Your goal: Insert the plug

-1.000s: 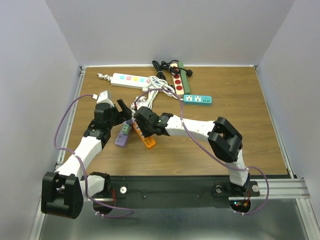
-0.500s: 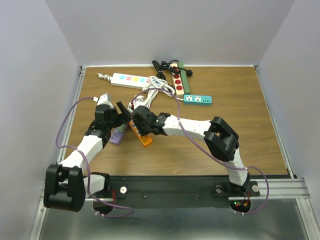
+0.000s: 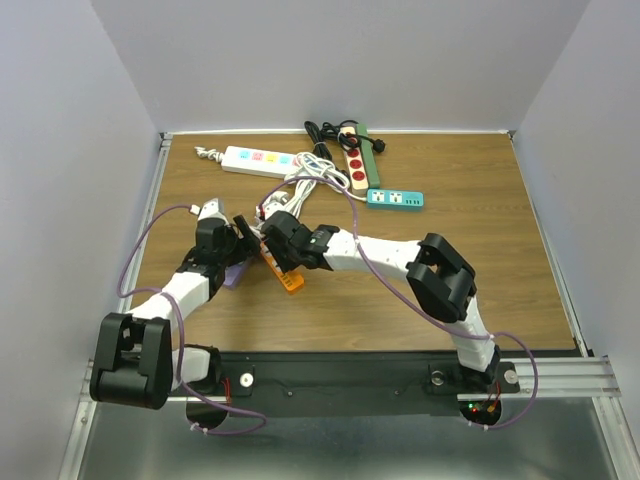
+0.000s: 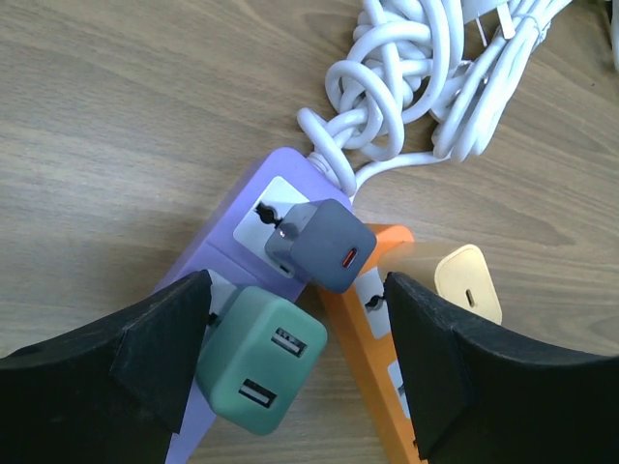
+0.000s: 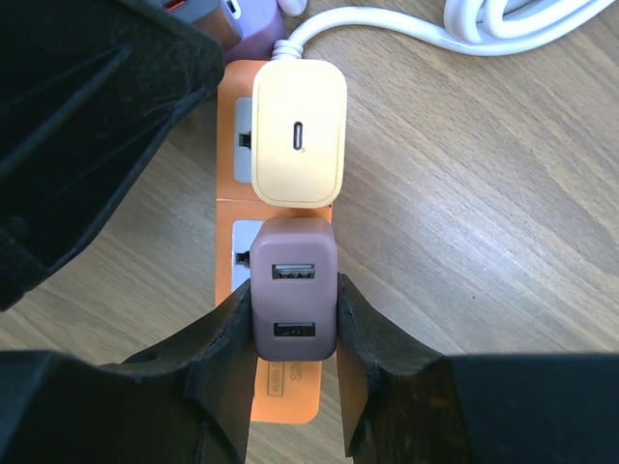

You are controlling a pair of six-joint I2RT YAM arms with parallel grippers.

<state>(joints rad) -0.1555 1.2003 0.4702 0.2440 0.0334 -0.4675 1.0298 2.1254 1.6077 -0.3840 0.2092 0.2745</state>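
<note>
Pinching: my right tool is clamped on a mauve USB charger, one finger pressed flat against each of its long sides.
Task thing: the mauve USB charger stands on an orange power strip with its two USB ports facing up. I cannot tell whether its pins are fully seated.
Neighbour: a cream USB-C charger sits in the next socket of the orange power strip, just beside the mauve one, at the end where the strip's white cord leaves.
Left tool: my left tool is spread wide, low over a purple power strip, gripping nothing.
Between my left fingers: a green charger with two USB ports lies close to the finger on the left of my wrist view, and I cannot tell whether they touch. A grey charger with one small red port sits tilted on the strip's end socket.
Strips: the purple and orange strips lie side by side at an angle, their cord ends close together.
Cable: a coil of white cable lies on the wooden table just beyond both strips.
Far side: a white power strip with coloured sockets, a cream strip with red sockets, a teal strip and a black cable lie well apart from my tools.
Arms: from above, both reach to the left centre of the table, tools nearly meeting.
</note>
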